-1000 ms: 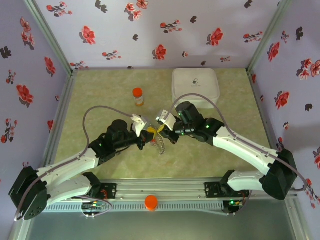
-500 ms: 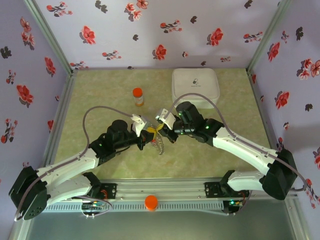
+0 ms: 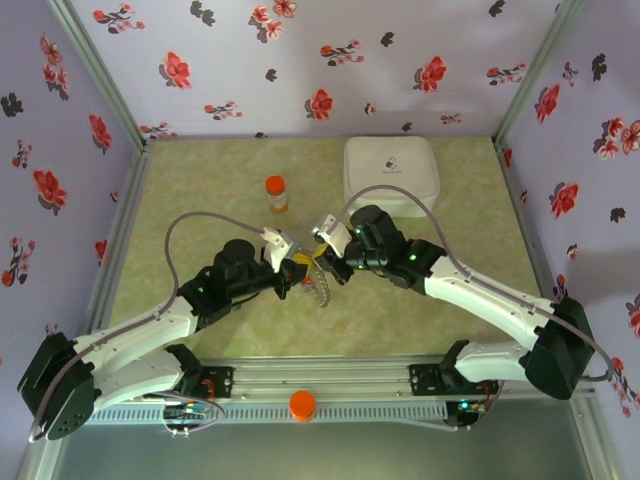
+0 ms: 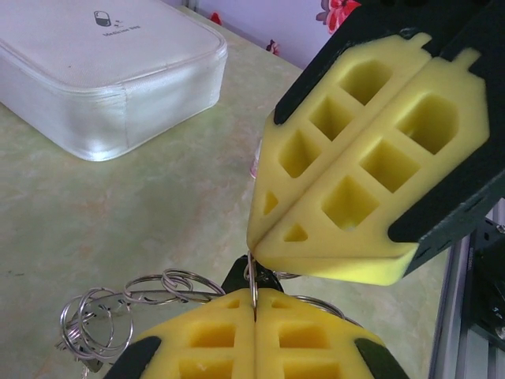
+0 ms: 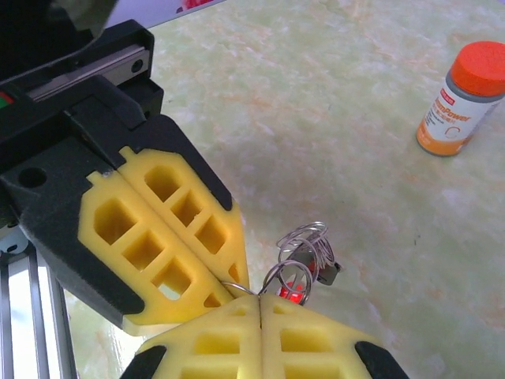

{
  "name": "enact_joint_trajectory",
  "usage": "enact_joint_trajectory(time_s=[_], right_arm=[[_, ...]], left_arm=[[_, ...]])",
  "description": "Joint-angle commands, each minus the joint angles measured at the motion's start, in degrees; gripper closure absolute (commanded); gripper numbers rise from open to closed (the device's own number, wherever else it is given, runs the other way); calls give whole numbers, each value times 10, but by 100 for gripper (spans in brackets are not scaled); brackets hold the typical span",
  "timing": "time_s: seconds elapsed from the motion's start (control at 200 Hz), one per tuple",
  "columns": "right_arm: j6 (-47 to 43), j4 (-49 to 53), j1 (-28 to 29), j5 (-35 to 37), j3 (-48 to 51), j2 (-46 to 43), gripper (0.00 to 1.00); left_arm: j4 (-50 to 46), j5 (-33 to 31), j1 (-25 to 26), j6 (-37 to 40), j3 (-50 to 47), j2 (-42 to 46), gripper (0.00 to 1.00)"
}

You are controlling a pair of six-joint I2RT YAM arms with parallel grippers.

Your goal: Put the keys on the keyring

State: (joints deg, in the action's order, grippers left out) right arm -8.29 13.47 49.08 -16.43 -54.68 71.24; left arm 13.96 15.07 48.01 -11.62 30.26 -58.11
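The keyring (image 3: 320, 288) is being pinched tip to tip by the fully closed left gripper (image 4: 254, 308) and right gripper (image 4: 254, 251). Threading is judged underway; next, its wire is needing spreading for the red key (image 5: 293, 290).

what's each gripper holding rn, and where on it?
Both hold the keyring: left gripper and right gripper pinch one thin wire loop of it, tip to tip.

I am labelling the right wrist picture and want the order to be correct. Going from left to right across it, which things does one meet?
the left gripper → the keyring → the orange bottle. The right gripper, along the bottom edge, overlaps the first two and is left out.
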Motion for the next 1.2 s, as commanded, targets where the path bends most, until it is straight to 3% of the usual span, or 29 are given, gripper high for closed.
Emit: enact_joint_trajectory(time_s=[0.0,0.585,1.195], right_arm=[[33,-40,-4,63,1,-2,100],[123,-36,4,70,2,7,100],[124,13,-4,-32,-1,-3,99]], left_arm=[[34,26,5,18,-7,20,100],[53,-1,5,52,-22,27,100],[124,-28,17,186,-49,53,100]])
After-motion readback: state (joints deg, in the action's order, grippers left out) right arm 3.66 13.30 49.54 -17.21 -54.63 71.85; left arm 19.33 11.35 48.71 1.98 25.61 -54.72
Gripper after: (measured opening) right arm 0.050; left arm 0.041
